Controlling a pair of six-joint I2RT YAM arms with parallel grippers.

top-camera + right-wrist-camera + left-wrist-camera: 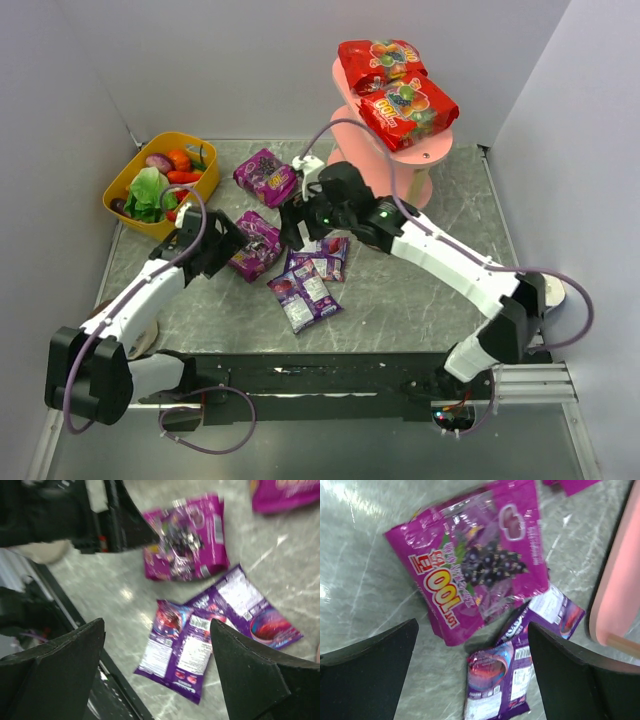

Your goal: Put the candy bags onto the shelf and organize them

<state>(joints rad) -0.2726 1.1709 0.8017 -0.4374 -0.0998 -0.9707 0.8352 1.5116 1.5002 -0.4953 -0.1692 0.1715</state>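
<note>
Red bags (408, 108) sit on shelf (430, 155), upper right; purple bags (305, 295) lie mid-frame on worktop (420, 300) — both arms' jaws wide, empty. Next, likely: close on one.

Bright, even light from overhead.
Both wrist views are smeared; glare streaks the glossy bags (470, 575) and the marble table (360, 580); shadows are soft.
</note>
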